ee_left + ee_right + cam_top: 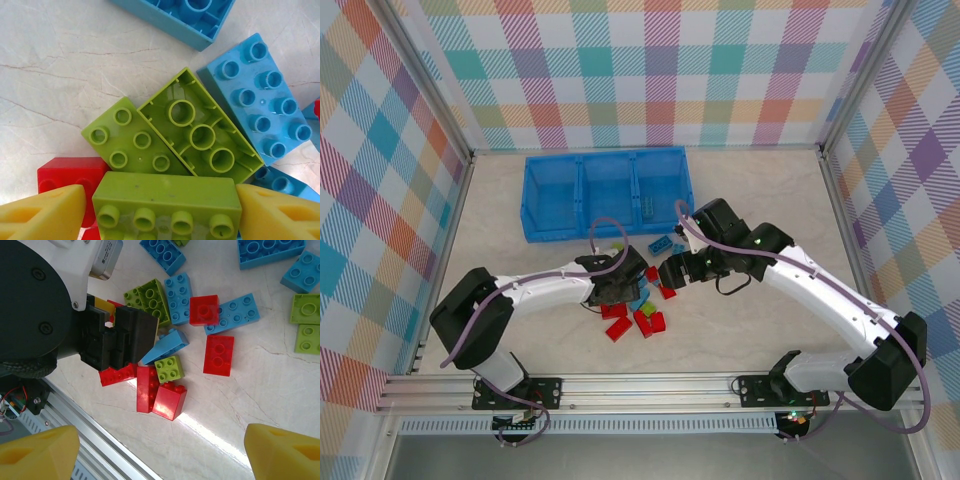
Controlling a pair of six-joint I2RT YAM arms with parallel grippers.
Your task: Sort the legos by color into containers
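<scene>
My left gripper (pixel 160 200) straddles a lime green studded plastic brick (pixel 167 196) lengthwise; clamped or not, I cannot tell. Right gripper (pixel 160 432) gapes empty

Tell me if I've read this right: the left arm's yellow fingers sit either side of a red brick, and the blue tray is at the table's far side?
Not quite: the left wrist view shows the fingers of the left gripper flanking a lime green brick, not a red one. The blue tray is indeed at the far side of the table.

No legible text or markings
</scene>
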